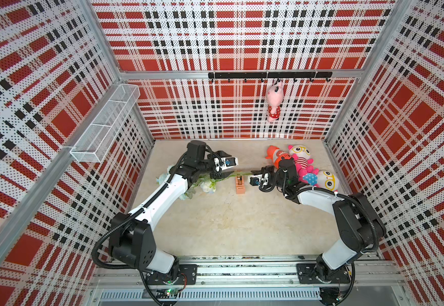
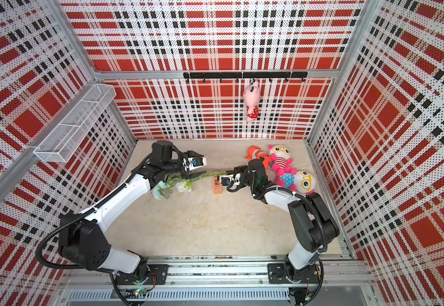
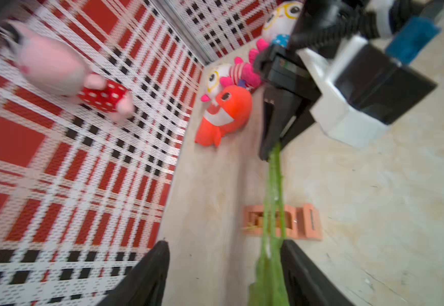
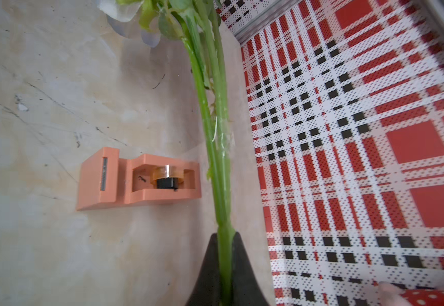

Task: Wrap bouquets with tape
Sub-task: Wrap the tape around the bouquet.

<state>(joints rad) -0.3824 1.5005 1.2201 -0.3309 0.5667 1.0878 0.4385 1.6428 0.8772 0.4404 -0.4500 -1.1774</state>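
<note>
The right gripper (image 4: 224, 235) is clamped on the stem ends of the bouquet (image 4: 216, 159), just beside the tape dispenser (image 4: 136, 182). The stems cross over the dispenser's roll end. On its other side the left gripper (image 3: 224, 245) stands spread wide around them, unclamped.

Pale, scuffed surface (image 1: 228, 225), with red, white and black plaid walls (image 1: 242, 31) on three sides. On the back wall, a black hook rail (image 1: 242, 75); a pink plush pig (image 1: 275, 102) in a red spotted dress hangs from one hook. On the wall to my left, a white wire mesh basket (image 1: 107, 122) with three compartments. Far right corner of the surface: an orange plush fish (image 1: 275, 153) lies against a white-faced doll (image 1: 299, 153) with yellow glasses and a pink striped body. A second such doll (image 1: 328, 181), blue spotted, lies just beside it, nearer me.
</note>
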